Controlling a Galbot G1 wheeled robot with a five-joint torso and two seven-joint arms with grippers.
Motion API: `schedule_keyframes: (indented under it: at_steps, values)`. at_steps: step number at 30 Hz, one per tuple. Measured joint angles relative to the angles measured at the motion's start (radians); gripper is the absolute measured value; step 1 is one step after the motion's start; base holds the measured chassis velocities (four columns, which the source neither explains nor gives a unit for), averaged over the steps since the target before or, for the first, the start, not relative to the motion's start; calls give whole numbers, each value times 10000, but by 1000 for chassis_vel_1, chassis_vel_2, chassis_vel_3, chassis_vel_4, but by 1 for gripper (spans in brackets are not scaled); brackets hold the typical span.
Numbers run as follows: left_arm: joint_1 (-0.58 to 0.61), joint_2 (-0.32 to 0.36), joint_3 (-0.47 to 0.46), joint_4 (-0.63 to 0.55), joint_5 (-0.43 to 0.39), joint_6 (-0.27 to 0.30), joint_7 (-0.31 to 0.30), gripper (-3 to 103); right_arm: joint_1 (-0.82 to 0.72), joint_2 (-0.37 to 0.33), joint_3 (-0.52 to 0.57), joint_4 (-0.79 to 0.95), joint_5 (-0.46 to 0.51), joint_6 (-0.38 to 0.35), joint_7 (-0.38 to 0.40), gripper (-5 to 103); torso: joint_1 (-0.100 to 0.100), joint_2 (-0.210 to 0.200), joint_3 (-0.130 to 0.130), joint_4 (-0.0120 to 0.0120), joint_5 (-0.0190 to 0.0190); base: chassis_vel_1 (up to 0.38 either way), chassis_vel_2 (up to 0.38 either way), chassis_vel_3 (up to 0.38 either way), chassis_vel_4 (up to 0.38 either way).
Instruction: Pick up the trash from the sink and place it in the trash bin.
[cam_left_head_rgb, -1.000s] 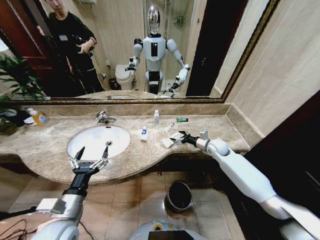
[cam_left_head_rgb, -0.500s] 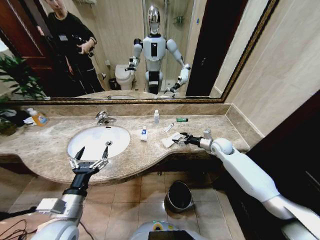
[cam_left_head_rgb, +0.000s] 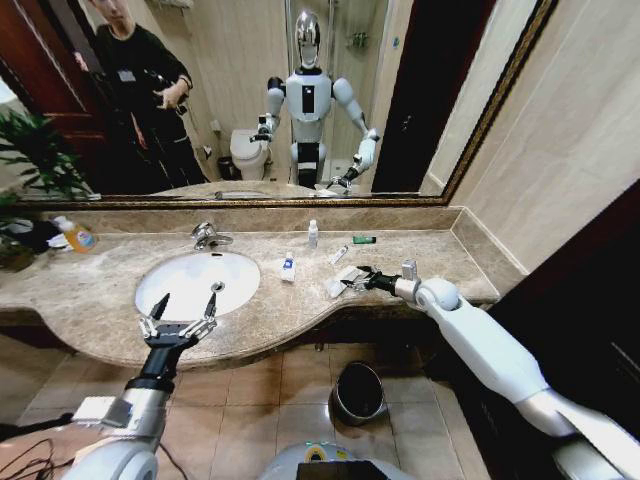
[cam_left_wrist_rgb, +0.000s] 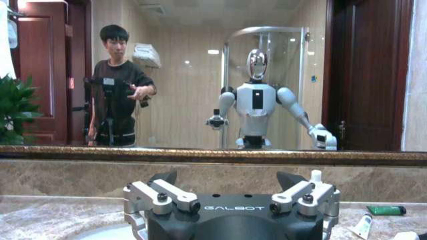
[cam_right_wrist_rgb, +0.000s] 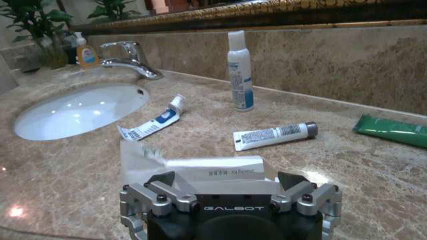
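Observation:
The trash lies on the marble counter, beside the sink (cam_left_head_rgb: 160, 300), not in it. It is a white wrapper (cam_left_head_rgb: 338, 285), a tube with a blue label (cam_left_head_rgb: 288, 267), a small tube (cam_left_head_rgb: 338, 254), a white bottle (cam_left_head_rgb: 313, 234) and a green piece (cam_left_head_rgb: 364, 240). My right gripper (cam_left_head_rgb: 358, 282) is low at the wrapper (cam_right_wrist_rgb: 200, 167) and stands open (cam_right_wrist_rgb: 227, 179), its fingers on either side of the sheet. My left gripper (cam_left_head_rgb: 178, 322) hangs open over the counter's front edge, before the basin. The trash bin (cam_left_head_rgb: 358, 392) stands on the floor below the counter.
A chrome tap (cam_left_head_rgb: 207, 236) stands behind the basin. A yellow bottle with a white and blue label (cam_left_head_rgb: 77, 236) and a plant (cam_left_head_rgb: 30, 160) are at the far left. A large mirror backs the counter. The right wall is close to my right arm.
My right gripper drew back slightly to the right, then came back left and a little lower at the wrapper. The left arm has not moved.

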Motion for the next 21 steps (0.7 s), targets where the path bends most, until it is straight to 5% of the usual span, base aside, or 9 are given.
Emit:
schedule_keyframes:
  at_steps: [10, 21]
  values:
    - [0, 0, 0, 0, 0, 0, 0, 100, 244, 176, -165, -273, -24, 74, -240, 102, 0, 0, 0, 0, 0, 0, 0, 0, 0]
    - [0, 0, 0, 0, 0, 0, 0, 100, 115, 31, -131, -296, -29, 490, -257, 74, 0, 0, 0, -1, 1, 0, 0, 0, 0]
